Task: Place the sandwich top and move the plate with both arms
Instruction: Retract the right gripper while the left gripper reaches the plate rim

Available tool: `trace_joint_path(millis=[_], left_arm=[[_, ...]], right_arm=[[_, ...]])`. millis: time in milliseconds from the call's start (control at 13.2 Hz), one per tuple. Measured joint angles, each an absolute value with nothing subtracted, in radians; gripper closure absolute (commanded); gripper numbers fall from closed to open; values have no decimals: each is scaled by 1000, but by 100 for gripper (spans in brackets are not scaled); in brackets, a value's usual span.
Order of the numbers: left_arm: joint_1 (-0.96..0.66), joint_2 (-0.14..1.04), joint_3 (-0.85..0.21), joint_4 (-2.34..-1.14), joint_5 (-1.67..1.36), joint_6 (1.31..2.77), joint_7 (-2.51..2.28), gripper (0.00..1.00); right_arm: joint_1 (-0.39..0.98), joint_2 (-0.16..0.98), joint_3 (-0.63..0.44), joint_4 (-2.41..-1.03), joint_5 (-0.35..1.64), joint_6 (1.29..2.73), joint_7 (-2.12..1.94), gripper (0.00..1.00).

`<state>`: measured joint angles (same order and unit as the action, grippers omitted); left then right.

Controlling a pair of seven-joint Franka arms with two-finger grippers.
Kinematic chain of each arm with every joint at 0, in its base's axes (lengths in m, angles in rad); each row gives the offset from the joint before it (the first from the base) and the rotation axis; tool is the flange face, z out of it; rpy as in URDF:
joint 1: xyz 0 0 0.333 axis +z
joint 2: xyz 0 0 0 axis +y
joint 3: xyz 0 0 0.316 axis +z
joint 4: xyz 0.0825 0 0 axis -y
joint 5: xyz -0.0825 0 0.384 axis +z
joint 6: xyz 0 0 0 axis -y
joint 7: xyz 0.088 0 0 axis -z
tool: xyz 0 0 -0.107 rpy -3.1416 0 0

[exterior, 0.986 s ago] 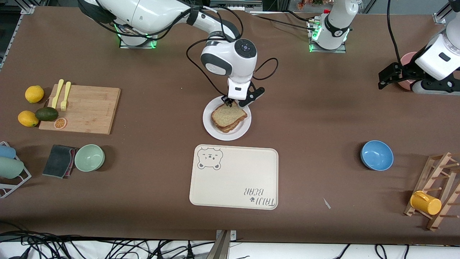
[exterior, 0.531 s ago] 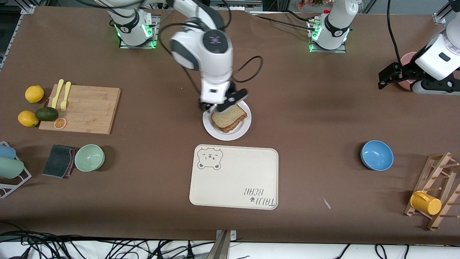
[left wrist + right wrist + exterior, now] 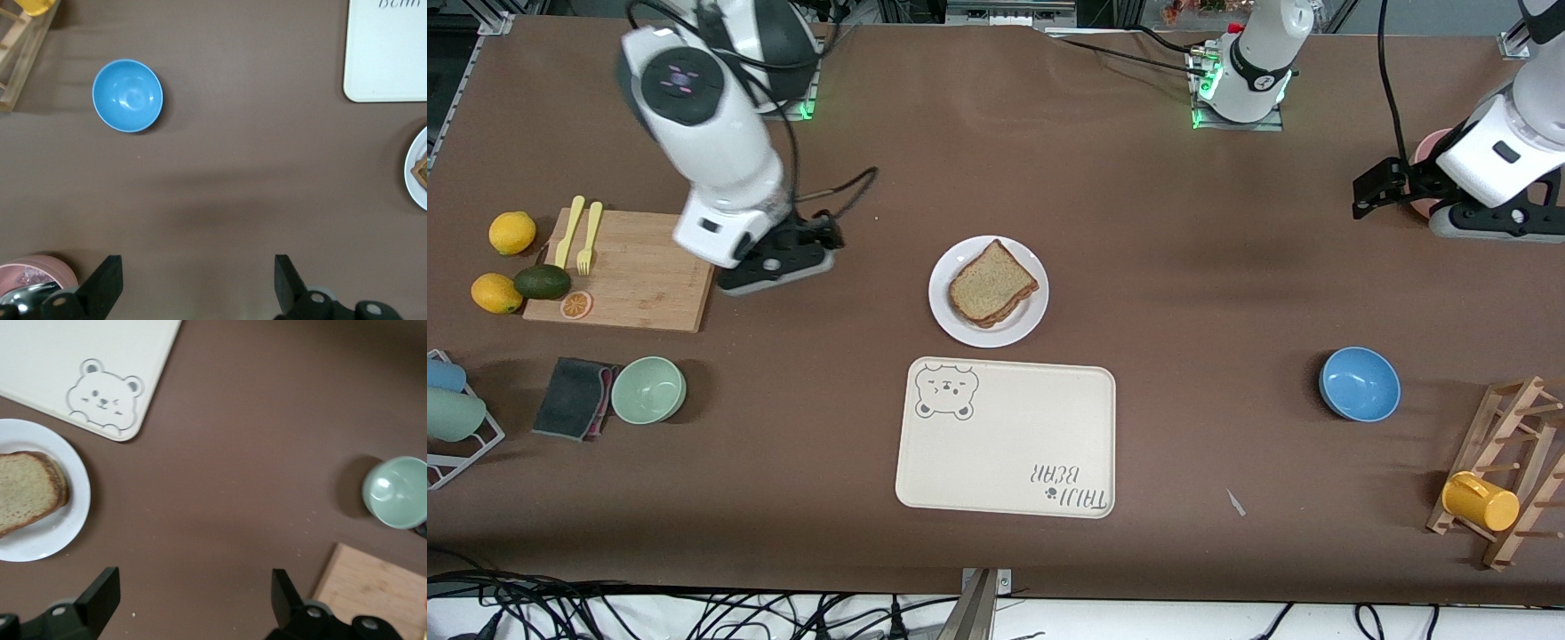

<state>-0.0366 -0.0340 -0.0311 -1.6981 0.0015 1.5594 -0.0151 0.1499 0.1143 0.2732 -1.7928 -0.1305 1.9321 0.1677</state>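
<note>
The sandwich top (image 3: pixel 993 283), a plain brown bread slice, lies on another slice on the round white plate (image 3: pixel 948 313), mid-table and farther from the front camera than the cream tray. Both show in the right wrist view, the slice (image 3: pixel 27 490) on the plate (image 3: pixel 50 537). My right gripper (image 3: pixel 800 253) is open and empty over bare table between the cutting board and the plate; its jaws (image 3: pixel 190 600) stand wide. My left gripper (image 3: pixel 1369 191) waits open and empty by the pink bowl at the left arm's end; it also shows in the left wrist view (image 3: pixel 198 287).
The cream bear tray (image 3: pixel 1005 444) lies nearer the front camera than the plate. A cutting board (image 3: pixel 640 267) with forks, lemons and an avocado, a green bowl (image 3: pixel 648 389) and a cloth lie at the right arm's end. A blue bowl (image 3: pixel 1359 383), mug rack (image 3: pixel 1507 471) and pink bowl (image 3: pixel 33 270) are at the left arm's end.
My right gripper left the sandwich top lying on the plate and swung away toward the cutting board. The left arm shifted only slightly.
</note>
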Motion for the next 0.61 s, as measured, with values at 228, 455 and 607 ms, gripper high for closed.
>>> trace_joint_path(millis=[228,455,607], left_arm=[[-39,-25,-38,-1699,-78,1537,-15,0],[-43,-17,-58,-1699,-117,1516,-15,0],[-50,-10,-62,-1704,-161,1491,-15,0]], right_arm=[[146,26,129,-1836,-95,1878,116,0],[144,-18,41,-1847,-89,1756,120,0],[144,-24,-11,-1829,-63,1741,121,0]])
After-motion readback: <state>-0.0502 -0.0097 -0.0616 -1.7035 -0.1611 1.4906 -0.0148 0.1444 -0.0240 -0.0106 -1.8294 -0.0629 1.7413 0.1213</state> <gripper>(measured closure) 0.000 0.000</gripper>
